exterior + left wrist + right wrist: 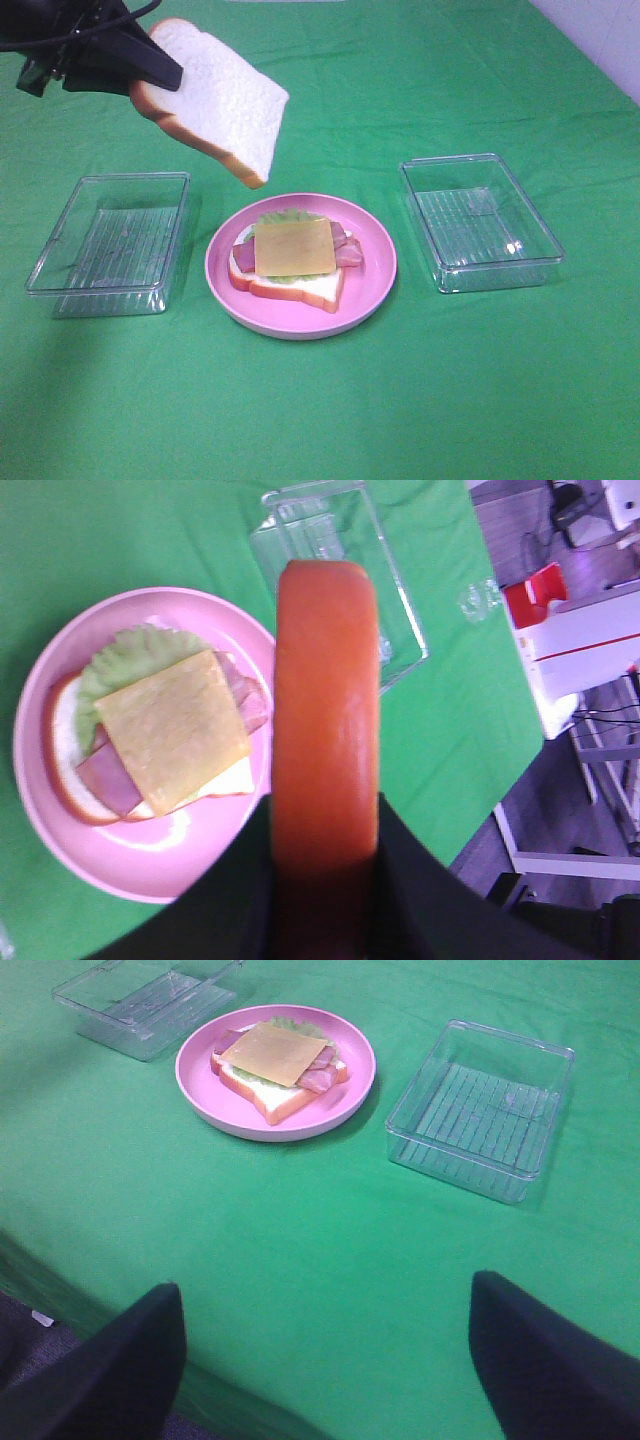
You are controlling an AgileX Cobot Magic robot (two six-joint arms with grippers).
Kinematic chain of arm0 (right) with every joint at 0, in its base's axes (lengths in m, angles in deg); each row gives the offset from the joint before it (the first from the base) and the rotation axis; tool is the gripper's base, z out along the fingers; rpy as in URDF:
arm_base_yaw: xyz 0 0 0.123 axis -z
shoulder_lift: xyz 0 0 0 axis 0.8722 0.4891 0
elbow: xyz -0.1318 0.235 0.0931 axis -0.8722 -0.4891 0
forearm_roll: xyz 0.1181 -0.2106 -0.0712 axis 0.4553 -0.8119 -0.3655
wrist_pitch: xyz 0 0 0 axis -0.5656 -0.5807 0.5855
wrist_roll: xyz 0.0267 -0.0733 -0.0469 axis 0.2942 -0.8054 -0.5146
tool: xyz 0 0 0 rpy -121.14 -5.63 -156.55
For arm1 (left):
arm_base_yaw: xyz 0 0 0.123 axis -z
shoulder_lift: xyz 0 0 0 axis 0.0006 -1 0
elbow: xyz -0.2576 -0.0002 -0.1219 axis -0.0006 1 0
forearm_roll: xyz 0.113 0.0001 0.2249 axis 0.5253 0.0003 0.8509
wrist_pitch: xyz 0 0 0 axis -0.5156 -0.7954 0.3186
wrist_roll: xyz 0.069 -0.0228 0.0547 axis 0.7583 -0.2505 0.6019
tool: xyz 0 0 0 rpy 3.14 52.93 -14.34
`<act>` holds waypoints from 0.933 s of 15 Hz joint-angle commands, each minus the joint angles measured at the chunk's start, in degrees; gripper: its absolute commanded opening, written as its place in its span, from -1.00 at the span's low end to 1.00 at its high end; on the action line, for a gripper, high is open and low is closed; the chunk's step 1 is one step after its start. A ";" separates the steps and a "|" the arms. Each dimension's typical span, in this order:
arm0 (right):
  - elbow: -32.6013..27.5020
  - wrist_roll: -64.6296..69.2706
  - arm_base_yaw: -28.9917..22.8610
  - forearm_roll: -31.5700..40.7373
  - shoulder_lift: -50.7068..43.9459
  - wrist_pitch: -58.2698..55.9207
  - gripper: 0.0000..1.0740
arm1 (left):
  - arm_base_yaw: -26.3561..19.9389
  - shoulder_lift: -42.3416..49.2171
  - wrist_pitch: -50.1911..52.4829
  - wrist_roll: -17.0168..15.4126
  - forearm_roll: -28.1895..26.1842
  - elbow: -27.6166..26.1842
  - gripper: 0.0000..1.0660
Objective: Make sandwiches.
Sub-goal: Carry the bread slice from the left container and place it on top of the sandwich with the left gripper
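Observation:
An open sandwich (293, 250) lies on the round pink plate (378, 275) at the table's middle: a bread slice, green lettuce, reddish bacon and a square cheese slice (293, 247) on top. A second white bread slice (215, 100) hangs tilted in the air, up and to the left of the plate, with my left gripper (150, 72) shut on its crust. The left wrist view shows that slice edge-on (325, 710) between black fingers (420, 900), with the open sandwich (172, 730) beside it below. My right gripper (325, 1360) stands open and empty, well short of the plate (205, 1095).
Two clear plastic boxes flank the plate, one on the left (110, 245) and one on the right (480, 222). Green cloth covers the table. The right wrist view shows the table's edge (60, 1300) close to the right gripper.

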 commanded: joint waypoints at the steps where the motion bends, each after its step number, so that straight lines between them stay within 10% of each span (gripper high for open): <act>1: 0.00 -0.57 0.06 0.11 0.11 0.74 0.40 | 0.00 -1.66 0.29 5.10 -6.76 2.41 -1.00; 7: 0.00 -0.57 0.06 0.11 0.11 0.74 0.40 | 4.18 -10.60 1.38 11.06 -11.69 5.39 -1.00; 14: 0.00 -0.52 0.06 0.06 0.11 0.74 0.40 | 5.61 -14.50 9.28 9.97 -13.41 8.48 -1.00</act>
